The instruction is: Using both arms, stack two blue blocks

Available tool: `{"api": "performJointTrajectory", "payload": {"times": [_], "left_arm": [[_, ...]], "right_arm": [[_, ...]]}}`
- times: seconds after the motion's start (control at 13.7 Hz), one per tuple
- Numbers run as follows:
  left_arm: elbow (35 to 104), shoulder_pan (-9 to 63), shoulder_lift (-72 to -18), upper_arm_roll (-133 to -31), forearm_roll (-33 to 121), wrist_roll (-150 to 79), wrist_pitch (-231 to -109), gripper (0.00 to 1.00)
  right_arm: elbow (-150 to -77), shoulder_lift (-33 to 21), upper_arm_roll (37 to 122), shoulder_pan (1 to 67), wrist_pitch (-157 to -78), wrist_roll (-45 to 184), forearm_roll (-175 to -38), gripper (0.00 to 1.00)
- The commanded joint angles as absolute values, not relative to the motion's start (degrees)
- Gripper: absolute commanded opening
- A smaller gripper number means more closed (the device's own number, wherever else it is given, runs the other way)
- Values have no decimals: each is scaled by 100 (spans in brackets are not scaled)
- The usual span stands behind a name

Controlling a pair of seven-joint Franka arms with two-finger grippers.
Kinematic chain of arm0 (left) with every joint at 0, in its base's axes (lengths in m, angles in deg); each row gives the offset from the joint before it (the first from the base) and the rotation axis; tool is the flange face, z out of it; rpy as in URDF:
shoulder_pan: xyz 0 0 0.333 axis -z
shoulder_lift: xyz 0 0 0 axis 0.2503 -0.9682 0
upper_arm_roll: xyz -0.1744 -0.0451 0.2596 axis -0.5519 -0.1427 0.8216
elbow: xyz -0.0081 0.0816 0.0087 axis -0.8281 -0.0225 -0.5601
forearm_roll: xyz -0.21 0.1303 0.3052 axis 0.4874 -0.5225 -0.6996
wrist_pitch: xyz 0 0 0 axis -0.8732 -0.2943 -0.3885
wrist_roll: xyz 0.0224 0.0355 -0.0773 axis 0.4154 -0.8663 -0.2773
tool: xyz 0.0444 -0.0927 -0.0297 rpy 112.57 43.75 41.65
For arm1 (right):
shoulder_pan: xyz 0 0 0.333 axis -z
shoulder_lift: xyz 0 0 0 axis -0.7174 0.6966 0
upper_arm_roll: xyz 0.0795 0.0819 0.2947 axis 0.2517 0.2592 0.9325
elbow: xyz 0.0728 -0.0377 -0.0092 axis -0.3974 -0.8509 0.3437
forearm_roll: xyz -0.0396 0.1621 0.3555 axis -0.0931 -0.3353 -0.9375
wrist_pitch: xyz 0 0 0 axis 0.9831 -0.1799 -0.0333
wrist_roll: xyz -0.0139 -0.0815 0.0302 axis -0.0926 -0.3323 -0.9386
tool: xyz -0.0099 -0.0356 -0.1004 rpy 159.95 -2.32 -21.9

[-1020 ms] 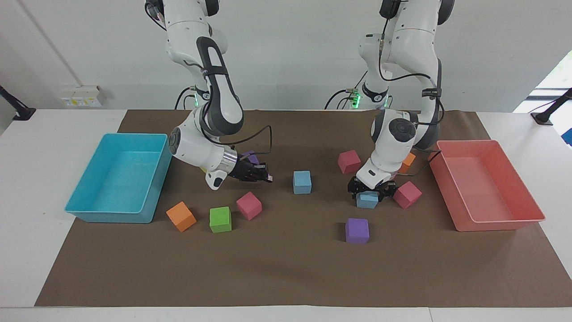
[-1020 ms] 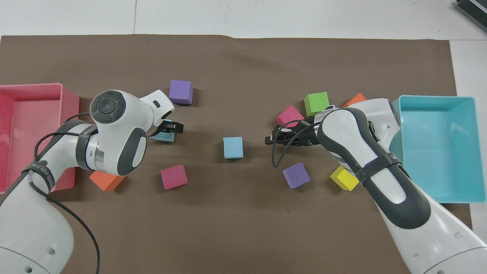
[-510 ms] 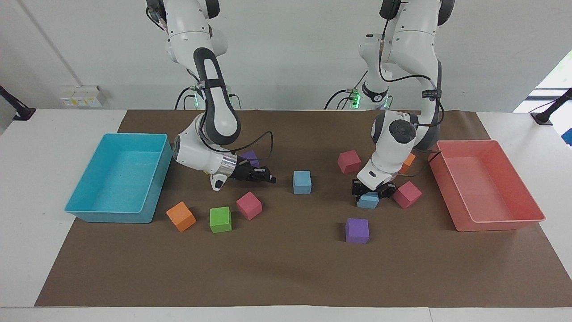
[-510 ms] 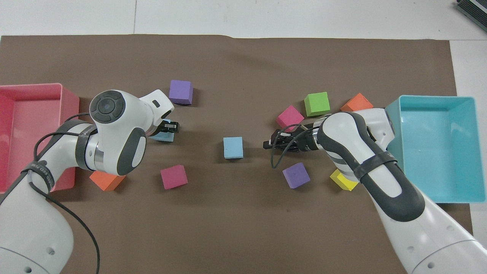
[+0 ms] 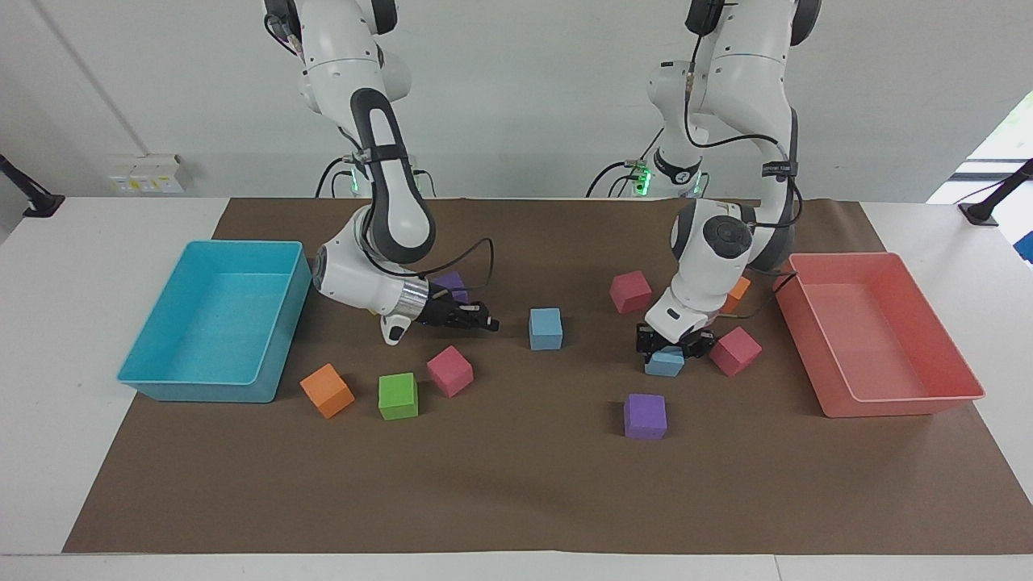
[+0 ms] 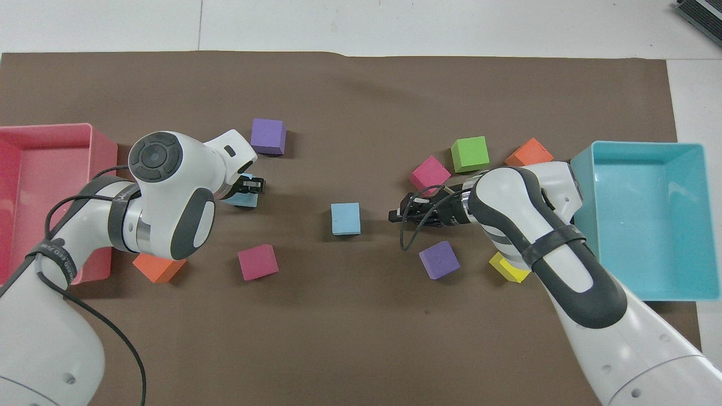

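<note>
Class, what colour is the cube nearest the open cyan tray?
Orange; the orange cube beside the cyan tray shows best in the facing view.

No legible text, label, brand, number or sign appeared in either view. Small print on the dark strap (image 6: pixel 53 255) around the left arm (image 6: pixel 45 316) was too fine to be read.

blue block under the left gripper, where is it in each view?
Facing view: the blue block sits on the mat right of centre, under the left gripper, beside a pink cube.
Overhead view: only an edge of it shows left of centre, mostly covered by the arm's wrist.
Shared landmark: the purple cube, just farther from the robots than the block.
</note>
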State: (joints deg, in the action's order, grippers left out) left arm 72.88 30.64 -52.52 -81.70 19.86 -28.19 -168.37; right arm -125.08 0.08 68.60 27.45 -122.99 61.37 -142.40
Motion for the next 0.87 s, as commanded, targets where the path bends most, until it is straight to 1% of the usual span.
{"api": "performJointTrajectory", "payload": {"times": [0.0,0.15,0.36,0.66,0.8], "left_arm": [[7165,3216,-4873,-8115,1921,-2995,-16268,0],[6840,3514,-4864,-8107,1903,-3529,-15837,0],[6348,3909,-4951,-8133,1491,-4540,-15511,0],[5443,4454,-5399,-8142,1551,-5288,-15036,0],[5310,4552,-5488,-8151,1595,-5395,-15027,0]], "right_arm": [[-12681,0,6909,2747,-12446,5909,-14527,0],[-12673,9,6909,2695,-12507,5926,-14711,0],[-12673,18,6909,2580,-12595,5935,-14800,0],[-12673,62,6909,2545,-12604,5918,-14809,0],[-12673,62,6909,2606,-12543,5874,-14809,0]]}}
